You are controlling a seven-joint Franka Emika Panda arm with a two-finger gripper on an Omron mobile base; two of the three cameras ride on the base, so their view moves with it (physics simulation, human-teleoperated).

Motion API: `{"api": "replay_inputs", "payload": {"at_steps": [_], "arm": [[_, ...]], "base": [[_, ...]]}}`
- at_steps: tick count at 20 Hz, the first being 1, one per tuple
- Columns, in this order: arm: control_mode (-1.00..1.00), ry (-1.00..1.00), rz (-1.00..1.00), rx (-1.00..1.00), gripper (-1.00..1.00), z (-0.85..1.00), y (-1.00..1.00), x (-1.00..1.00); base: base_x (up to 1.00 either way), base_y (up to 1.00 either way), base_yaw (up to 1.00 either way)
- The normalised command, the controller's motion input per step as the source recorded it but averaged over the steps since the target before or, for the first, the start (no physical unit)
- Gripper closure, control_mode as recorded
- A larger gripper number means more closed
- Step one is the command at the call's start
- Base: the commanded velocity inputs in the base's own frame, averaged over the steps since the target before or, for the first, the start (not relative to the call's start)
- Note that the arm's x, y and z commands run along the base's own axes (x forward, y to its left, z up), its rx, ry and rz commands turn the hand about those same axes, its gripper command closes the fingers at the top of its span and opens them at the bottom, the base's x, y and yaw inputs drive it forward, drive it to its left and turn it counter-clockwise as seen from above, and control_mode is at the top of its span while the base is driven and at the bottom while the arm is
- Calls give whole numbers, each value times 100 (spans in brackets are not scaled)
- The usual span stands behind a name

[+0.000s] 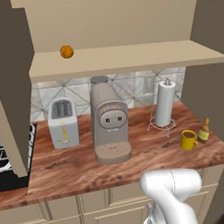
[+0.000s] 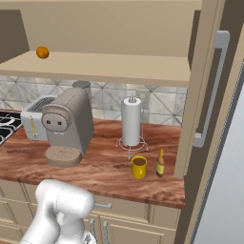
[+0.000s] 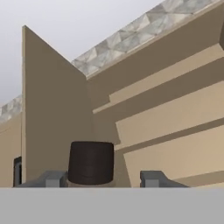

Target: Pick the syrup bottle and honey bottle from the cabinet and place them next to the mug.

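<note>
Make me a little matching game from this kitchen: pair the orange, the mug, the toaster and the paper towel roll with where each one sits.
Things:
1. orange
2. yellow mug
3. toaster
4. paper towel roll

Places:
A. on the counter, left of the coffee machine
B. upright on a wire stand by the tiled wall
C. on the cabinet shelf
D. next to the small honey bottle

Pairs: 1-C, 2-D, 3-A, 4-B
</note>
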Motion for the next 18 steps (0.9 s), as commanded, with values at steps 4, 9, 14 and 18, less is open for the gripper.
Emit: {"api": "replay_inputs", "payload": {"at_steps": [4,9,14,18], "arm": [[-100,-2,3,0,100,-8,95,96],[-100,-14,8,0,100,-41,59,87],[-100,-22,12,0,100,-64,12,94],[-100,-19,9,0,100,-79,0,100]], "base": [[0,0,0],[0,0,0],[0,0,0],[0,0,0]]}}
